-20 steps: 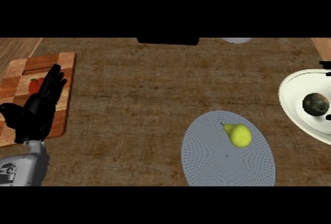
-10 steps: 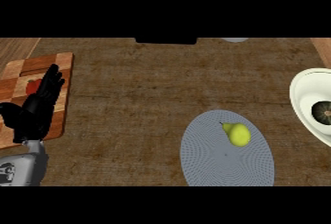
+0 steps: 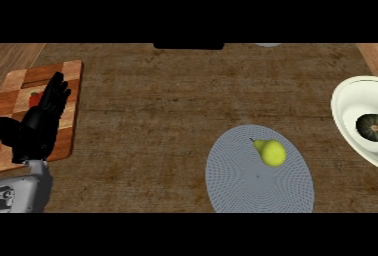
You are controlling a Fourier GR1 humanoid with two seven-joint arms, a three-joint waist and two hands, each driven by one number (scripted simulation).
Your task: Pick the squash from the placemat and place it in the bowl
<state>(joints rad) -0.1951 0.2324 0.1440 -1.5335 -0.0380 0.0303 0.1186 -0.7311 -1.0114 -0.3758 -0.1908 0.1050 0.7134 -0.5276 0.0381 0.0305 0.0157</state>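
A checkered wooden cutting board (image 3: 70,100) lay at nine o'clock with a small red item (image 3: 35,98) on it, partly hidden behind the resting left hand (image 3: 37,132), whose black fingers were straight and together, pointing up. The yellow pear-shaped squash (image 3: 272,152) sat on the round grey woven placemat (image 3: 251,185) at four o'clock, nothing touching it. At three o'clock the smooth cream bowl (image 3: 343,112) held a dark round object (image 3: 368,126), with bare brown counter (image 3: 162,110) between bowl and placemat.
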